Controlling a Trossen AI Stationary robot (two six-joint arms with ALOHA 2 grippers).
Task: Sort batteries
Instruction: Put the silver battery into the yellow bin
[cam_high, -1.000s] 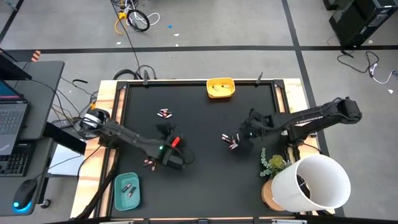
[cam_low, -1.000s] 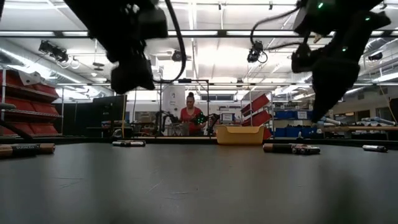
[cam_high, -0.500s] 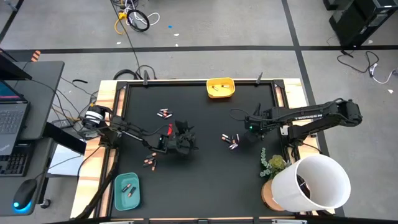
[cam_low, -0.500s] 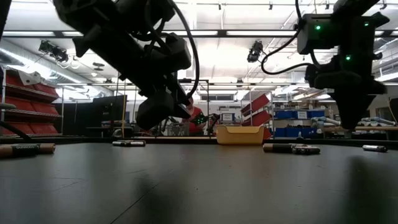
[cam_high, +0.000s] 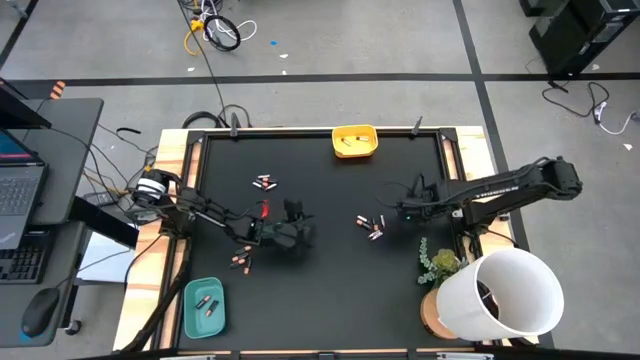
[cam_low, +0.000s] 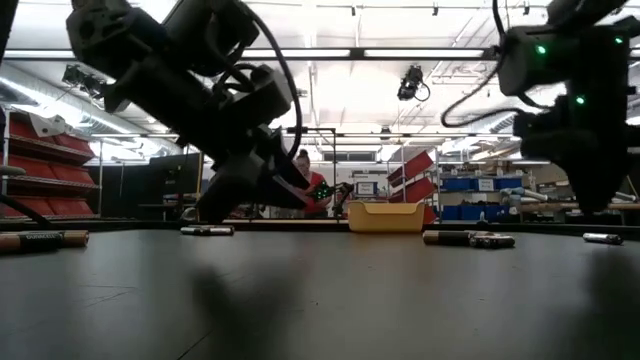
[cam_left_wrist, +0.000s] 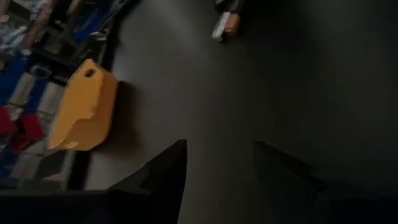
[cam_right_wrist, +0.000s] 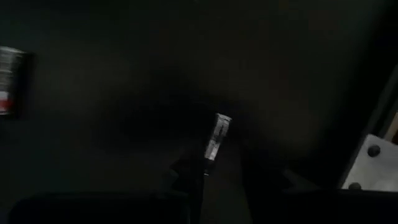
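A: Where do we find the batteries (cam_high: 371, 227)?

B: We see a small cluster on the black table (cam_high: 330, 290), below the yellow tray (cam_high: 355, 141); another group (cam_high: 264, 183) lies left of that tray, and two (cam_high: 208, 305) rest in the teal tray (cam_high: 204, 306).

A: And the grippers?

B: Our right gripper (cam_right_wrist: 214, 163) is open near one silvery battery (cam_right_wrist: 215, 136) just beside the cluster. Our left gripper (cam_left_wrist: 214, 163), fingers spread with nothing between them, hangs low over the table, left of the cluster, facing the yellow tray.
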